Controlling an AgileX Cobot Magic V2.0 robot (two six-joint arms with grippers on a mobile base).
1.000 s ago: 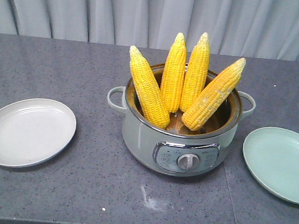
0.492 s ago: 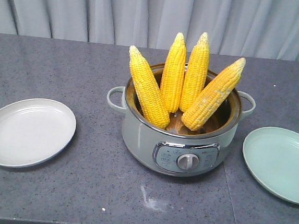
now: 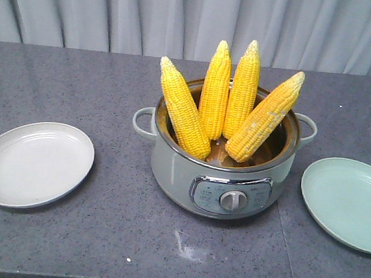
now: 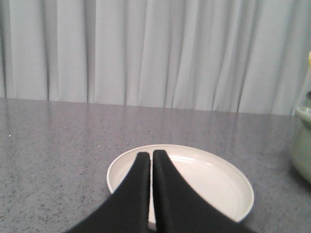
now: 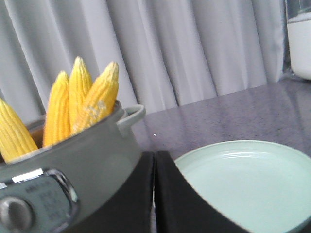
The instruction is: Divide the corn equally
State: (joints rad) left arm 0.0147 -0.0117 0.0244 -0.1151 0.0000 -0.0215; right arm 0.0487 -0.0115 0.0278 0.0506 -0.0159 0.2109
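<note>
Looks like nothing's been dished out yet: all four corn cobs (image 3: 215,93) stand tips-up in the electric pot (image 3: 176,171) in the middle, with the cream plate (image 3: 34,165) left and the green plate (image 3: 349,202) right, both bare. Next move, I'd guess: open up and grab a cob. Only the wrist cams show the left gripper (image 4: 151,155) and right gripper (image 5: 154,155), both pinched closed and empty.
</note>
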